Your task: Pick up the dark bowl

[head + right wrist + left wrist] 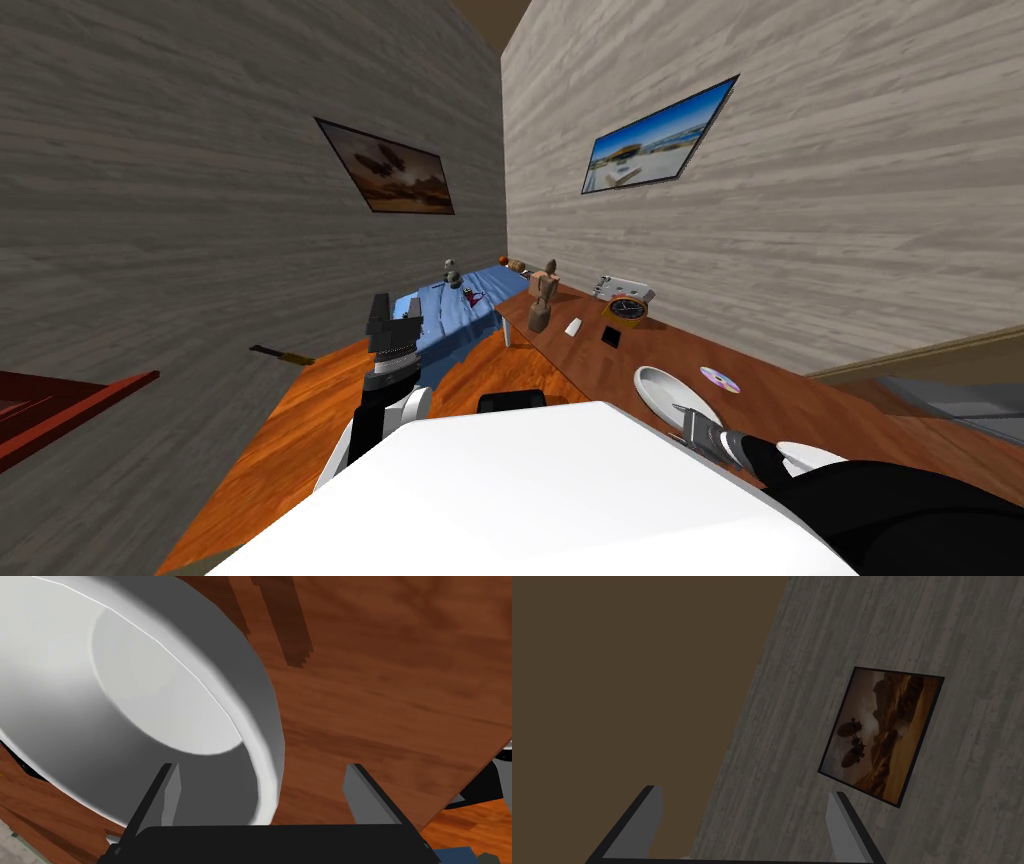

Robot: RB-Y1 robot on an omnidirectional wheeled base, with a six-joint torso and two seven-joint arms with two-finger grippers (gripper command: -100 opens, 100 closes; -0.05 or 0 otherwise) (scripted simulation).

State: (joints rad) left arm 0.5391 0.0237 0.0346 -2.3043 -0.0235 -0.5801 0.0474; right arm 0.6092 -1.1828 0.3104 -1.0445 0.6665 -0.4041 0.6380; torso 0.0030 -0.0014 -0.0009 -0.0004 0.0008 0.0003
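Note:
The bowl (662,388) is drawn light grey to white, not dark, and stands on the brown wooden table (800,412) near its front edge. My right gripper (689,419) is open and right at the bowl's near rim. In the right wrist view the bowl (125,701) lies close under the hand. Its rim runs between the two fingers of the right gripper (265,796): one finger is over the bowl's inside, the other over the bare table (390,701). My left gripper (392,318) is held up to the left, away from the table, and its fingers (651,821) stand open on nothing.
Farther along the table are a disc (720,379), a small black square (611,339), a white block (573,326), a round clock (627,308) and a wooden figure (541,295). A blue bed (455,312) lies beyond the table's end. Another white dish (812,457) sits by my right forearm.

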